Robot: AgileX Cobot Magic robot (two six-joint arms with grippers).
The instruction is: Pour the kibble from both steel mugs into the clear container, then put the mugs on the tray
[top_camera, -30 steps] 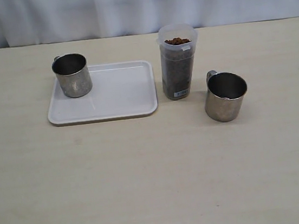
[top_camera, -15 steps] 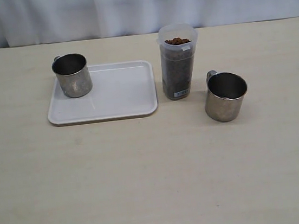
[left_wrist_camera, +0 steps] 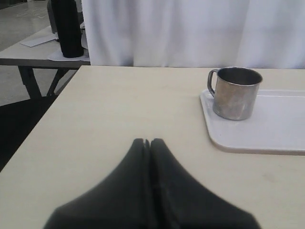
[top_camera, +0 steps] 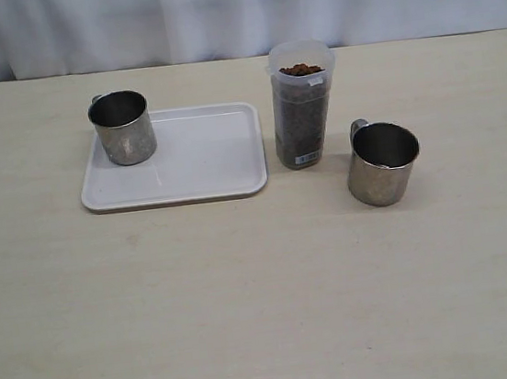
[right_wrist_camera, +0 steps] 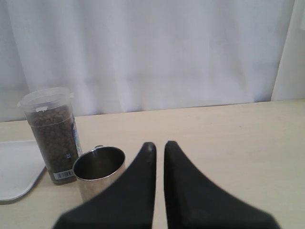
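Observation:
One steel mug [top_camera: 122, 127] [left_wrist_camera: 235, 93] stands upright on the far left corner of the white tray [top_camera: 203, 159] [left_wrist_camera: 276, 129]. The other steel mug [top_camera: 383, 163] [right_wrist_camera: 99, 169] stands on the table right of the clear container [top_camera: 303, 109] [right_wrist_camera: 52, 133]; its inside looks dark and empty. The container is filled nearly to the rim with brown kibble [top_camera: 300, 70] [right_wrist_camera: 47, 124]. Neither gripper shows in the exterior view. My left gripper [left_wrist_camera: 147, 141] is shut over bare table, well short of the tray. My right gripper [right_wrist_camera: 160, 145] holds nothing, its fingers a thin slit apart, high above the table and short of the right mug.
A white curtain hangs behind the table. In the left wrist view the table's edge drops off toward a second table carrying a black object [left_wrist_camera: 66, 28]. Bare tabletop stretches across the front of the exterior view.

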